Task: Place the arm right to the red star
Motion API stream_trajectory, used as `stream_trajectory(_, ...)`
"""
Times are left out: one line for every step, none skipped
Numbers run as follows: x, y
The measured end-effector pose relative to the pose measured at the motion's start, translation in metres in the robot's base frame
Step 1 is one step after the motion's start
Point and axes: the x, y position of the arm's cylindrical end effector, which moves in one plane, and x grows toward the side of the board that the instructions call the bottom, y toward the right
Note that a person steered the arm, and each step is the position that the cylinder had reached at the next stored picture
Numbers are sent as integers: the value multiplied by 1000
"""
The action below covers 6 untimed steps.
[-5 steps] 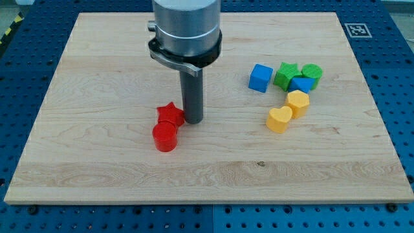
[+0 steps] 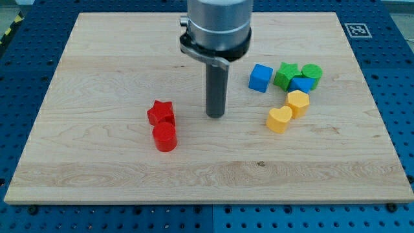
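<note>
- Standing to the view's right of the red star (image 2: pixel 160 112), my tip (image 2: pixel 215 116) rests apart from it; judged nearly placed.
- Pincer: none fitted, so no state can be told; bare dark rod only.
- Advice: close in gently, stopping short of contact.
- Red star: view's centre-left, touching red cylinder (image 2: pixel 165 137) below.
- Other blocks: smooth, matte, plastic-looking; blue cube (image 2: pixel 260 77), yellow heart (image 2: pixel 279 120).
- Board (image 2: pixel 97 58): pale wood, fine grain.

A pale wooden board (image 2: pixel 97 168) carries a red star (image 2: pixel 160 112) touching a red cylinder (image 2: pixel 165 137) just below it. At the view's right sit a blue cube (image 2: pixel 260 77), a green star (image 2: pixel 286 74), a green cylinder (image 2: pixel 312 73), a smaller blue block (image 2: pixel 301 84), a yellow hexagon (image 2: pixel 297 102) and a yellow heart (image 2: pixel 279 120). My tip (image 2: pixel 215 116) rests on the board between the two groups.
</note>
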Motion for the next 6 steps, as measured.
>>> stream_trajectory(-17,-10)
stream_trajectory(-9,-27)
stream_trajectory(5,-29)
stream_trajectory(6,-29)
stream_trajectory(32,-29)
stream_trajectory(22,-41)
